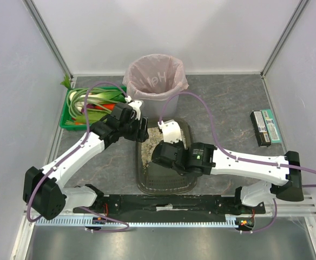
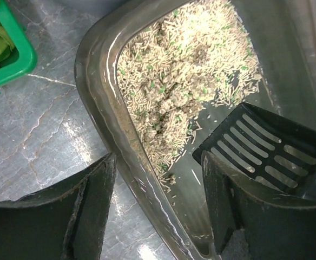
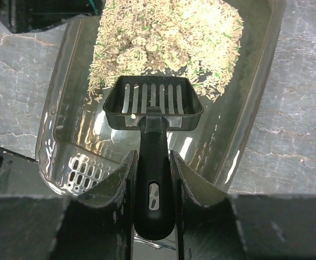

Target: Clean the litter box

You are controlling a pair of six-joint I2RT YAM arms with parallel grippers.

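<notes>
The litter box [image 1: 147,183] is a dark olive-grey tray lying in the middle of the table. Beige litter [image 2: 185,70] with darker clumps is heaped at its far end. My left gripper [image 2: 159,162] is open and straddles the box's left rim [image 2: 101,108], one finger outside over the table and one inside. My right gripper [image 3: 150,157] is shut on the handle of a black slotted scoop [image 3: 152,103]. The scoop's head hovers low over the bare floor of the box, just short of the litter [image 3: 163,38]. From above, both grippers [image 1: 142,130] [image 1: 163,154] meet over the box.
A grey bin with a pink bag [image 1: 155,76] stands behind the box. A green crate of vegetables [image 1: 90,105] sits at the back left, close to the left arm. A flat dark box [image 1: 266,127] lies at the right. Walls enclose the table.
</notes>
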